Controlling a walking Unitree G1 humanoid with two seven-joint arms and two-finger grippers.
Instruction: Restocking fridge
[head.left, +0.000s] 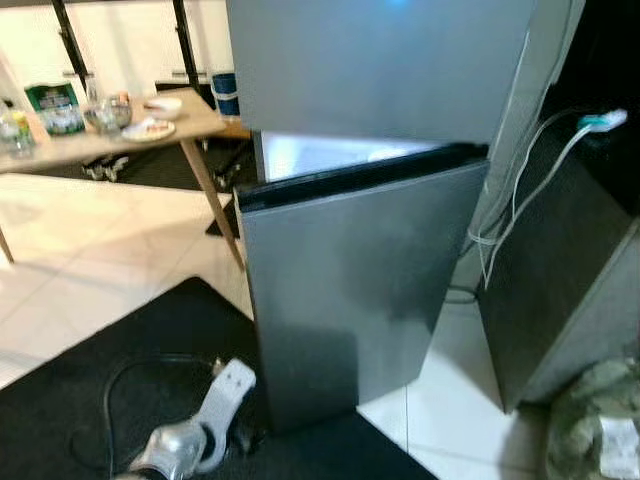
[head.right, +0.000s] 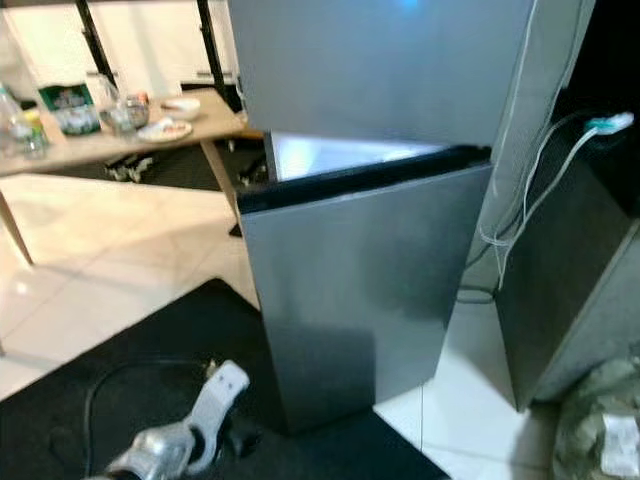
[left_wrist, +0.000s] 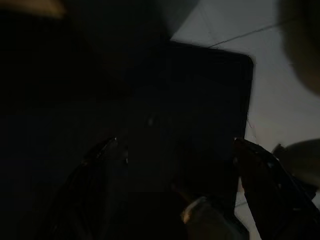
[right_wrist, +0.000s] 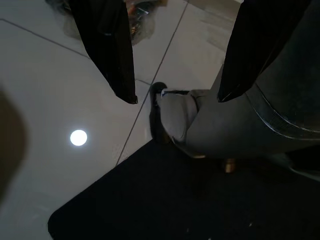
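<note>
The grey fridge stands in front of me, its upper door (head.left: 380, 60) shut. Its lower door (head.left: 360, 290) stands slightly ajar, with a lit gap (head.left: 320, 152) along its top edge. My left arm (head.left: 200, 430) hangs low at the bottom left, in front of the fridge's left corner. In the dark left wrist view my left gripper (left_wrist: 175, 145) is open, fingers wide apart, holding nothing. My right gripper (right_wrist: 176, 97) hangs open over the tiled floor, nothing between its fingers (right_wrist: 115, 55).
A wooden table (head.left: 190, 125) at the back left carries a green bag (head.left: 55, 107), a plate (head.left: 147, 129) and bottles. A black mat (head.left: 120, 350) lies underfoot, and a black cable loops above it from my left gripper. White cables (head.left: 520, 200) hang beside a dark cabinet (head.left: 560, 270) on the right. A greenish bundle (head.left: 600, 420) lies at the bottom right.
</note>
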